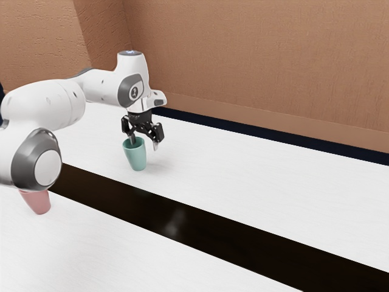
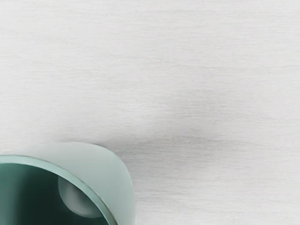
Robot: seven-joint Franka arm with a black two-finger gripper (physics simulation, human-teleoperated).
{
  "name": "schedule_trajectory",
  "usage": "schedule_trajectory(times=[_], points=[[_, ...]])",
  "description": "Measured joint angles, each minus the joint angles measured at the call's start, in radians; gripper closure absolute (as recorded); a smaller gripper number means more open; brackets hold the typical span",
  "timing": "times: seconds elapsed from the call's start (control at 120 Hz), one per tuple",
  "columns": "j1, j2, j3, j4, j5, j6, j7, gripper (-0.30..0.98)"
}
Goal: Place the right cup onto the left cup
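One green cup (image 1: 138, 159), white dark-striped table (image 1: 255, 182), brown wall (image 1: 261, 61).

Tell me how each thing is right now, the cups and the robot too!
Gripper: open, one finger at the green cup's mouth.
Green cup: standing, mouth up, not gripped.
Pink cup: looks upright, its top partly hidden by the arm.
Arm: bent, hand above the green cup.

Counter (image 1: 243, 164) crossed by a long band (image 1: 243, 236), with something on each side.
In the exterior view, the nearer cup (image 1: 39, 204) is at the left, before the band; the farther cup (image 1: 138, 159) is right of it, behind the band.
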Motion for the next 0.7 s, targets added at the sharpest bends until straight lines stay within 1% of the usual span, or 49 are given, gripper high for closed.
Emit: schedule_trajectory(times=[0.467,0.5,0.567,0.7], points=[[0.003,0.049,0.003,0.008,0.001,0.040,0.009,0.01],[0.003,0.050,0.004,0.008,0.001,0.042,0.009,0.04],[0.003,0.050,0.004,0.008,0.001,0.045,0.009,0.14],[0.002,0.050,0.006,0.008,0.002,0.049,0.009,0.39]])
